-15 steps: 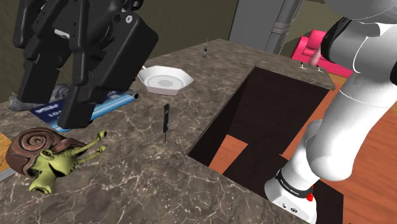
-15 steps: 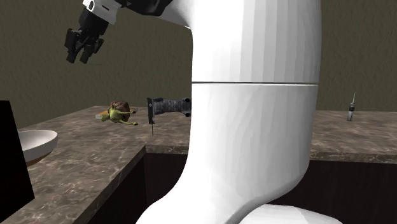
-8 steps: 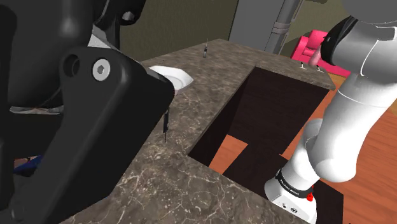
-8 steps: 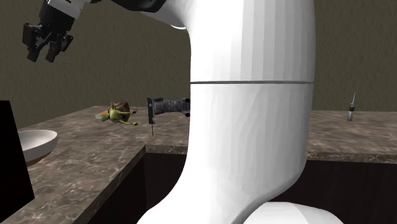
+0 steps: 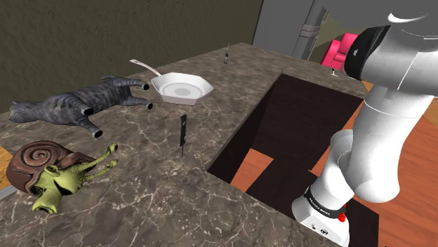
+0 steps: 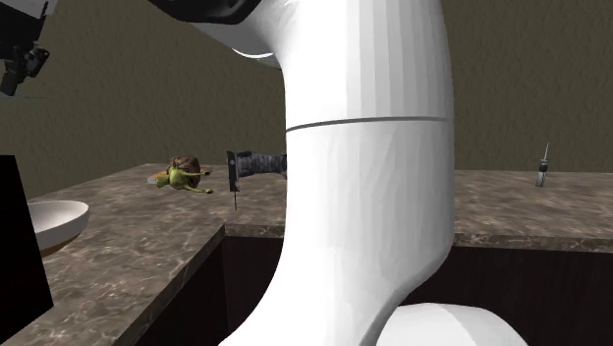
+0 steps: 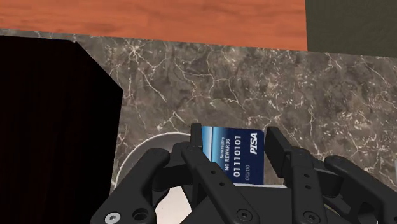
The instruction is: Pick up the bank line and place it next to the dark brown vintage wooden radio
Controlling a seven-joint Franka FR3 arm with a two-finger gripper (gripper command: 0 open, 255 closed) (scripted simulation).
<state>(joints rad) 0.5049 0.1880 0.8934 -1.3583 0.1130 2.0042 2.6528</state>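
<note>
The pincer (image 7: 233, 141) grips a blue bank card (image 7: 230, 159) above the marble desk (image 7: 254, 76) and a white dish (image 7: 141, 153), with a grey cat (image 5: 77, 105), a snail toy (image 5: 52, 172) and a thin black stick (image 5: 182, 133) at the shoulder view's left and a dark opening (image 5: 295, 133) at its right.

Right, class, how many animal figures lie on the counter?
2: a grey cat beside the white dish, and a brown-shelled green snail nearer the shoulder camera. More may be hidden.
</note>
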